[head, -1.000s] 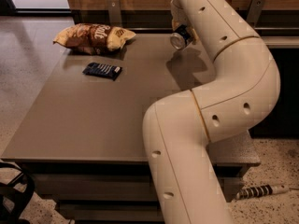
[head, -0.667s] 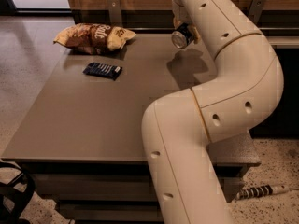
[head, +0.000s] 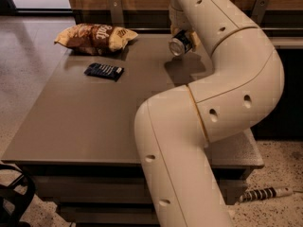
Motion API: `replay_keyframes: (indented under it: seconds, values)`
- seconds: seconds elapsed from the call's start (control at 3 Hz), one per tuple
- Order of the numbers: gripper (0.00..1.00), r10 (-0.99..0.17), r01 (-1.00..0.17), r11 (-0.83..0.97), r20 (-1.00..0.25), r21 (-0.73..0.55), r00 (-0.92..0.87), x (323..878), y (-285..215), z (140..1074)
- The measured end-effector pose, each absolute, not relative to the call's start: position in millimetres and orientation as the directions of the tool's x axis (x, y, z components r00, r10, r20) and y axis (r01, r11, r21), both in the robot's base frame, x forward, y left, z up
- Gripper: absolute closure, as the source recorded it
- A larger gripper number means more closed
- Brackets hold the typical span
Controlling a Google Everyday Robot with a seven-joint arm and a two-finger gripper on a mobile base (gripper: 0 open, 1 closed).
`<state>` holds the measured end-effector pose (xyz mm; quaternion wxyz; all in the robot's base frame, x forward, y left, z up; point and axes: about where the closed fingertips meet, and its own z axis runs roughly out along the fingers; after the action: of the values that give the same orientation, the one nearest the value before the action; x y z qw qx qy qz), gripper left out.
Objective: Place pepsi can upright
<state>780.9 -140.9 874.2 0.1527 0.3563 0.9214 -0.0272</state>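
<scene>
One pepsi can point(head: 179, 45) in gripper point(head: 186, 39), midair

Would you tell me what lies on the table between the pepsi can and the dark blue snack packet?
Only bare tabletop, seen in the camera view; the end effector holds the pepsi can above the table's far side.

1 pepsi can point(head: 180, 44): showing a dark blue side and silver end. Gripper point(head: 185, 39), above the surface's far edge, jaws clasping the can: showing cream. Arm point(head: 236, 79): showing cream-white, dark round holes. Surface point(head: 85, 122): appearing grey-brown. 1 chip bag point(head: 97, 38): showing brown, yellow, white lettering. 1 flat packet point(head: 104, 71): showing dark blue, white markings.
</scene>
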Motion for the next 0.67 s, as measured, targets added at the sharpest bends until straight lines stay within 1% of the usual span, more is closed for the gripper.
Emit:
replay_keyframes:
  seconds: [0.33, 0.67]
  values:
    - [1.00, 0.657, 0.673, 0.740, -0.237, 0.019, -0.716, 760, -130, 861]
    - [1.00, 0.673, 0.683, 0.729, -0.213, 0.034, -0.708, 743, -125, 859]
